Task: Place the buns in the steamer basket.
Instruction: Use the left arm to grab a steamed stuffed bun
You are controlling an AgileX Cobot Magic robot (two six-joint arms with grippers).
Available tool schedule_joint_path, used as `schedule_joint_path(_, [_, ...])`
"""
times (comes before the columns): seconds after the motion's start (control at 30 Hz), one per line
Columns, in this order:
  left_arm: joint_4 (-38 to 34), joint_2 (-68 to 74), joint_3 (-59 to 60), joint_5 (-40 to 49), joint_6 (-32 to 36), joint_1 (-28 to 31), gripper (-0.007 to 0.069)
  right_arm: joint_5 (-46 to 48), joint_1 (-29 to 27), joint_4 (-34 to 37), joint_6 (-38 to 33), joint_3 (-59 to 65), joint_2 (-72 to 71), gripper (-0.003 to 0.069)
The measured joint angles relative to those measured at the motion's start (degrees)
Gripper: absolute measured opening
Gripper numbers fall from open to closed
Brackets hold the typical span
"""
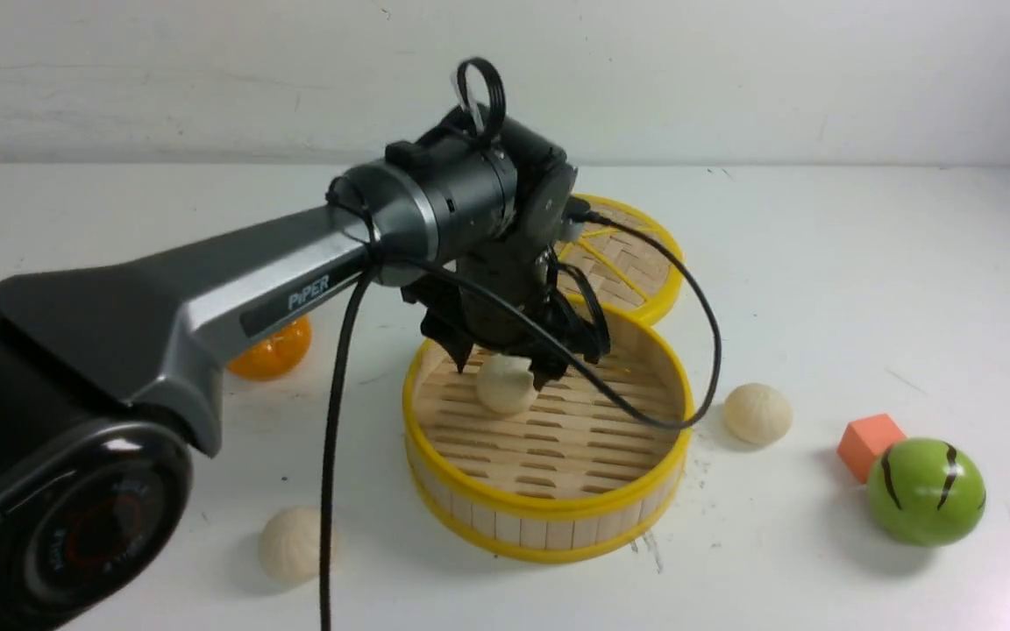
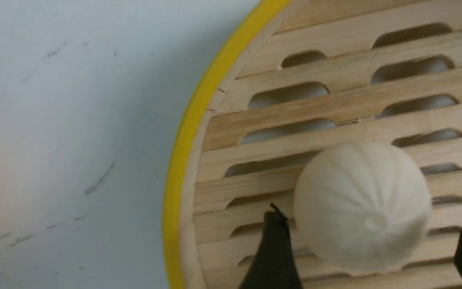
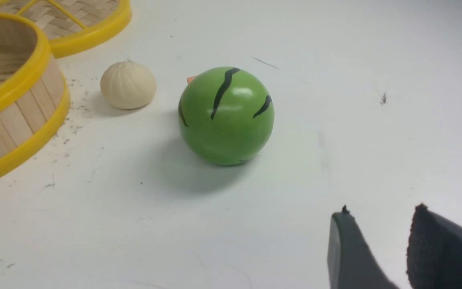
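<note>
The steamer basket (image 1: 549, 508) stands mid-table, its yellow rim and slatted floor also filling the left wrist view (image 2: 179, 160). One cream pleated bun (image 1: 505, 386) rests on the slats inside it. My left gripper (image 1: 503, 372) hangs over that bun (image 2: 361, 200), open, with a black finger on each side and a gap showing. A second bun (image 1: 757, 413) lies on the table just right of the basket, and a third (image 1: 290, 545) lies at the front left. My right gripper (image 3: 381, 210) is open and empty above bare table, far from the second bun (image 3: 128, 85).
The flat woven lid (image 1: 645, 263) lies behind the basket. A green striped ball (image 1: 924, 492) and an orange-red block (image 1: 869, 443) sit at the right. A glossy orange (image 1: 281, 350) is partly hidden behind my left arm. A black cable droops over the basket.
</note>
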Motion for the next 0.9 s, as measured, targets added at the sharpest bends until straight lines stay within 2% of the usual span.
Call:
schedule_joint_path(0.07, [-0.1,-1.9,-4.9,5.5,0.1,0.0,0.0555,0.0,0.0,0.0,0.0,0.0,0.0,0.0231])
schedule_joint_path(0.17, [-0.2,-5.6,-7.8,7.9,1.3,0.3,0.0554,0.0,0.0,0.0,0.0,0.0,0.0,0.0231])
schedule_joint_path(0.4, [-2.5,-17.2,-1.0,8.9,1.8,5.0,0.0554,0.0,0.0,0.0,0.0,0.0,0.0,0.0231])
schedule_joint_path(0.5, [-4.8,-24.6,10.7,9.1,1.8,10.3,0.0554,0.0,0.0,0.0,0.0,0.0,0.0,0.0235])
schedule_joint_path(0.6, [-5.8,-28.5,19.8,9.2,2.3,12.9,0.0554,0.0,0.0,0.0,0.0,0.0,0.0,0.0236])
schedule_joint_path(0.77, [-6.8,-30.5,32.4,8.5,2.7,13.3,0.0554,0.0,0.0,0.0,0.0,0.0,0.0,0.0238])
schedule_joint_path(0.87, [-8.7,-29.9,40.4,0.7,2.7,13.2,0.0554,0.0,0.0,0.0,0.0,0.0,0.0,0.0238])
schedule_joint_path(0.9, [-8.7,-29.9,40.4,0.7,2.7,13.2,0.0554,0.0,0.0,0.0,0.0,0.0,0.0,0.0238])
